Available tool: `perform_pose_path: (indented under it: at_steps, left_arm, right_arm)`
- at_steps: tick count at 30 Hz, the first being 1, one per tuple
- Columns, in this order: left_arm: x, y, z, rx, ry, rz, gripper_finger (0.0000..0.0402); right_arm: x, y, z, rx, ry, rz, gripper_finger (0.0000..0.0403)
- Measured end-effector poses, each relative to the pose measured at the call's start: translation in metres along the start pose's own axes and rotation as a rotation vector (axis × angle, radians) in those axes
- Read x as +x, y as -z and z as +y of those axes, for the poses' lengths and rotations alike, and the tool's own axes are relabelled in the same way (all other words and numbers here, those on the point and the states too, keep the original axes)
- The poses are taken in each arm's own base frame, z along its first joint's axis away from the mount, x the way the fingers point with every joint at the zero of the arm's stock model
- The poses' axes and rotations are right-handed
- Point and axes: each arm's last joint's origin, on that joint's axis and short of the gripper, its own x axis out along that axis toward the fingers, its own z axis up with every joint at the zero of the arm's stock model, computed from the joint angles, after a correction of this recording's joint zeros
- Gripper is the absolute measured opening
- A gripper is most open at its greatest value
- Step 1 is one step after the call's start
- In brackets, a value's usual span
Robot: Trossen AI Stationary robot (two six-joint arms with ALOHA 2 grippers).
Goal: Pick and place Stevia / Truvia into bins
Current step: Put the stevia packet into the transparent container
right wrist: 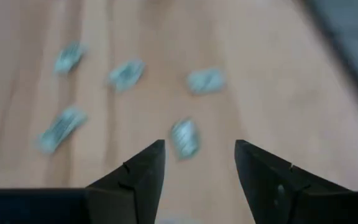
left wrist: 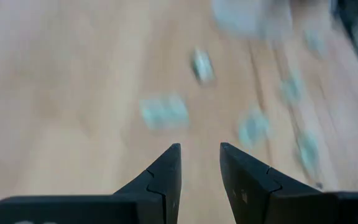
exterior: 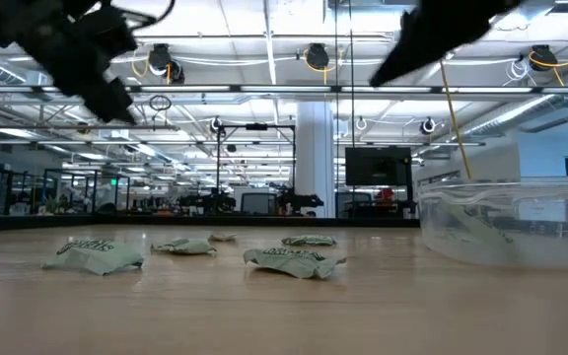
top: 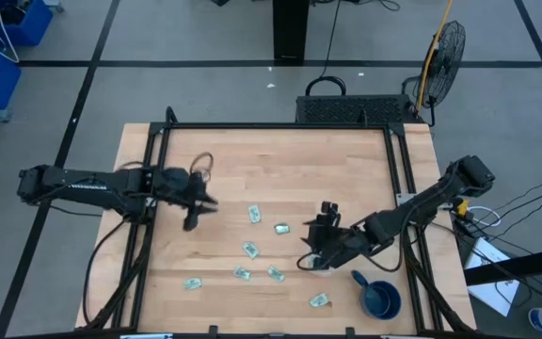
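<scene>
Left pincer (top: 196, 202) over the counter (top: 280, 169), left of the packets (top: 249, 249), fingers apart, empty. Right pincer (top: 320, 231) above the bin (top: 318, 256), fingers apart, empty. Packets lie scattered mid-counter; the bin sits right of them, near a blue cup (top: 380, 298).

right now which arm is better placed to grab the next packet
Likely right: the right gripper hangs open beside the packet and clear container. The left gripper, also open, sits farther from the packets.
</scene>
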Motion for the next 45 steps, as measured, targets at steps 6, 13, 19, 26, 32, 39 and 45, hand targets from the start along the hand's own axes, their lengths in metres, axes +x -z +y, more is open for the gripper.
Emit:
perform_pose_path:
  at_steps: [6,13,19,26,32,39,45]
  left_arm:
    - [0.002,0.029,-0.019,-0.259,0.155,0.347,0.0115]
    - [0.017,0.044,-0.054,-0.438,0.167,0.574,0.0115]
    - [0.033,0.055,-0.094,-0.555,0.22,0.671,0.0115]
    - [0.041,0.076,-0.126,-0.502,0.172,0.675,0.0115]
    - [0.046,0.09,-0.135,-0.488,0.105,0.694,0.0115]
    - [0.055,0.099,-0.147,-0.451,0.111,0.654,0.0115]
    - [0.061,0.101,-0.146,-0.424,0.077,0.632,0.0115]
  right_arm:
    - [0.011,0.001,-0.005,-0.116,0.158,-0.133,0.0181]
    - [0.033,0.014,-0.021,-0.293,0.228,-0.201,0.0181]
    - [0.038,-0.012,-0.045,-0.247,0.334,-0.374,0.0181]
    - [0.036,-0.033,-0.072,-0.122,0.45,-0.541,0.0181]
    - [0.037,-0.042,-0.087,-0.109,0.367,-0.682,0.0181]
    - [0.041,-0.044,-0.093,-0.157,0.259,-0.738,0.0181]
    - [0.044,-0.042,-0.093,-0.166,0.258,-0.709,0.0181]
